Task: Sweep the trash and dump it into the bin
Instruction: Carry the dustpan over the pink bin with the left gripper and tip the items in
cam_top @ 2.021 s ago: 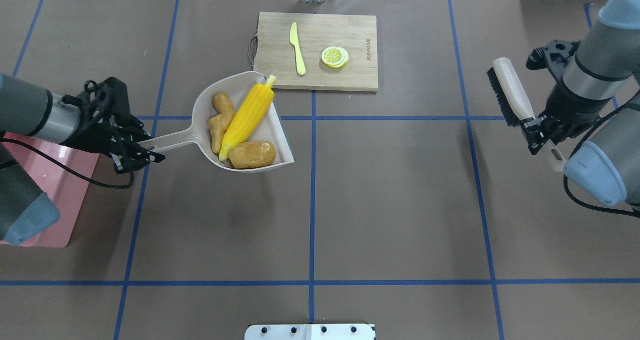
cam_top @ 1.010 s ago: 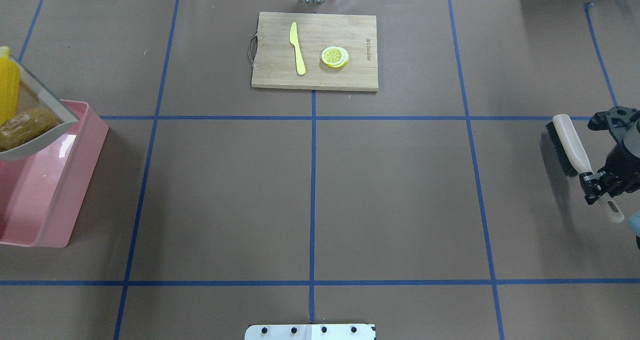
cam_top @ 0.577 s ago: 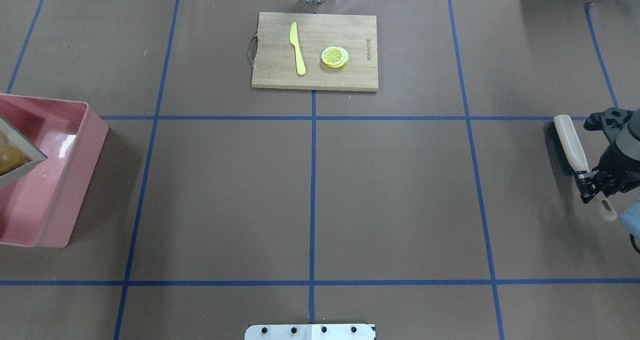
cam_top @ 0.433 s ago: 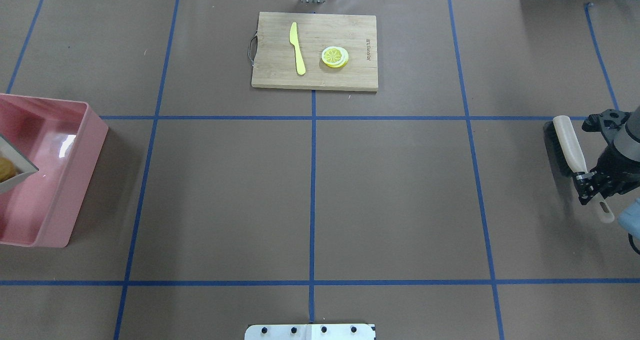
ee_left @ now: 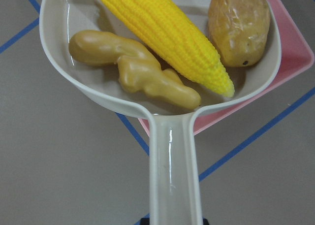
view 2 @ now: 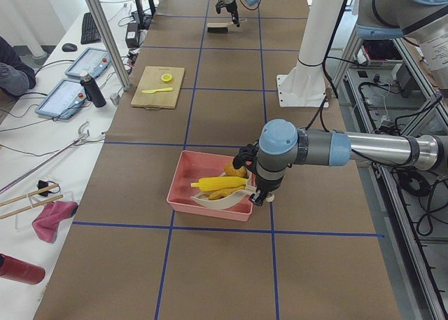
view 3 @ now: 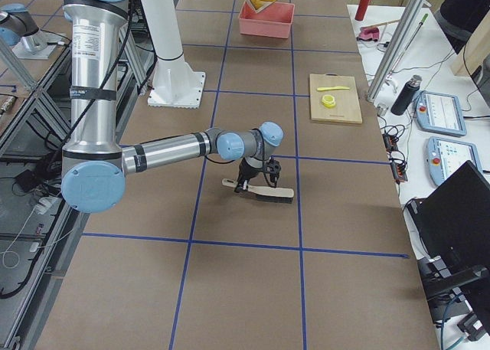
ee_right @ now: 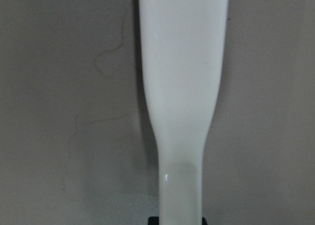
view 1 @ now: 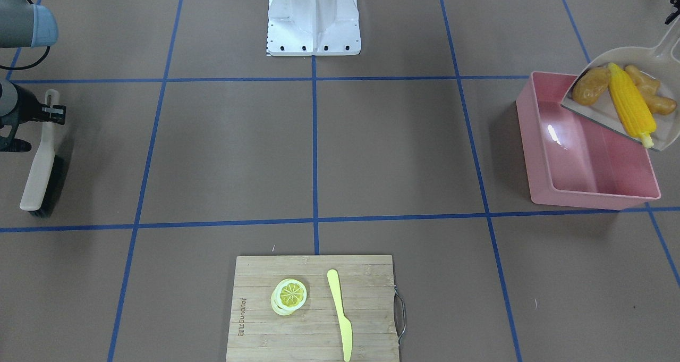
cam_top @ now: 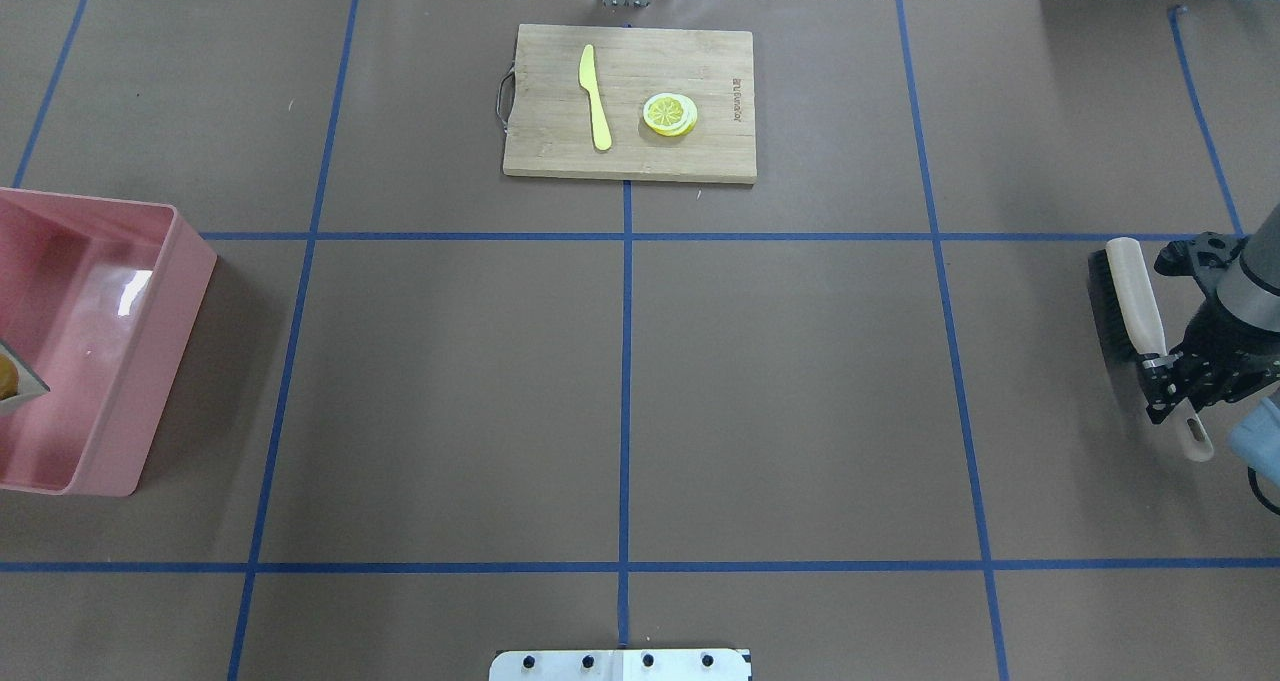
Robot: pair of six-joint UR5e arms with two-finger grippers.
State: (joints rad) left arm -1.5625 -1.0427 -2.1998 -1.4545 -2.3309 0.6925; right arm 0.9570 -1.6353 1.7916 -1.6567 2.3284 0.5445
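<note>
Dump step. Left gripper [ee_left: 173,221] clamped dustpan [ee_left: 59,48] handle. Potato [ee_left: 239,25], corn cob [ee_left: 167,33], ginger root [ee_left: 138,67] lay ahead, pink bin [view 1: 584,160] beneath. Next, in my judgement: tip pan forward. Right gripper [cam_top: 1168,386] clasped brush [cam_top: 1125,296].

A glossy pink plastic tub [view 1: 584,199] reflects light. Smooth, shiny beige plastic dustpan [ee_left: 174,171]. Smooth cream plastic brush [cam_top: 1133,291] with black bristles. Pale grained wooden cutting board [cam_top: 545,111]. Matt brown paper table cover [cam_top: 780,381].

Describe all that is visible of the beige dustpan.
The dustpan is glossy beige plastic: a rounded scoop with raised walls, a straight open front edge and a handle. The left gripper holds the handle, so it hangs over the robot-side end of the pink bin. A corn cob, ginger root and potato lie in it.
</note>
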